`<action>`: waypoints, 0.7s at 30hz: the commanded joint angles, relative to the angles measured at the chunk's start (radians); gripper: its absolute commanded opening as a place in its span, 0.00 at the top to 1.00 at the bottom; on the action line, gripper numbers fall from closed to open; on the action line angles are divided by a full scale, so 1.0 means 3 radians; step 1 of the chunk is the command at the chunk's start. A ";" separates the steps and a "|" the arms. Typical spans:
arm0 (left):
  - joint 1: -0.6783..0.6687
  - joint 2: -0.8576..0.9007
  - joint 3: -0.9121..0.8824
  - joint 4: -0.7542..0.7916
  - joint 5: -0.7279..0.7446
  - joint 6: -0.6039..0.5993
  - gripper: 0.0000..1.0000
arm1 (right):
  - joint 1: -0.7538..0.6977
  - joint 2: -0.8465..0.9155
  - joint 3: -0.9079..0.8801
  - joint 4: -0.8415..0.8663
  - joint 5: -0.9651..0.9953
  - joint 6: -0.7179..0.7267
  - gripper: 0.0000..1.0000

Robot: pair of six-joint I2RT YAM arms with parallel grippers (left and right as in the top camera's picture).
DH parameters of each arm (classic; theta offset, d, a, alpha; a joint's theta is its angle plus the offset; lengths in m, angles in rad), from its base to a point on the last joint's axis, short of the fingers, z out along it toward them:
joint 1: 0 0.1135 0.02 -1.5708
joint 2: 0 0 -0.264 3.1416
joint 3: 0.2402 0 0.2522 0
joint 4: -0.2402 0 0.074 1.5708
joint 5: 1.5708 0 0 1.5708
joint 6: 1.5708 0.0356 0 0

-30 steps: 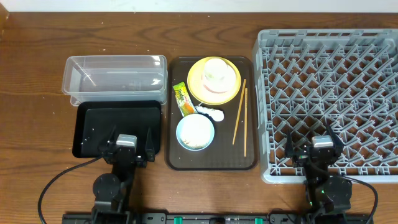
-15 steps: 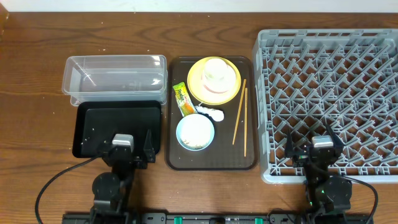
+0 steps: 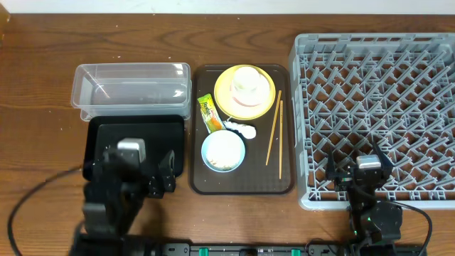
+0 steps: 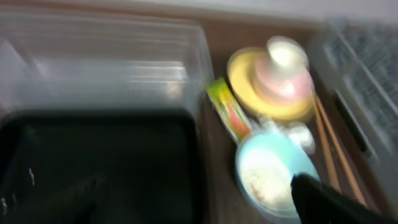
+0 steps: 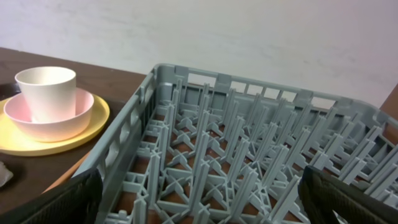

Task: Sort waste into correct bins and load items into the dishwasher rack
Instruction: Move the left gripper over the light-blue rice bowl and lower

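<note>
Both sets of jaws stand spread wide with nothing between them. The left jaws hang over the near right part of the black tray [image 3: 142,129], and the left wrist view is blurred. Behind that tray, touching it, sits the clear tub [image 3: 135,89]; both rest on the wooden counter [image 3: 43,128].

Just to the right lies the brown serving tray [image 3: 242,186]. On it, the snack wrapper [image 3: 208,114] lies near its left edge, between the yellow plate [image 3: 220,96] at the back and the blue bowl [image 3: 205,151] at the front. White rice grains [image 3: 226,161] lie inside the bowl. The paper wad [image 3: 244,130] sits just behind the bowl. A white cup [image 3: 247,84] stands upright in a pink bowl on the plate. The chopsticks [image 3: 274,131] lie side by side along the tray's right side.

The grey rack [image 3: 302,121] fills the right of the counter, and the right jaws hang over its near edge.
</note>
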 commanded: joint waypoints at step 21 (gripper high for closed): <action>-0.0014 0.1610 0.2281 -0.1540 0.0624 -0.0230 0.00 | -0.0003 -0.0022 -0.0004 -0.0017 -0.0011 -0.0014 0.01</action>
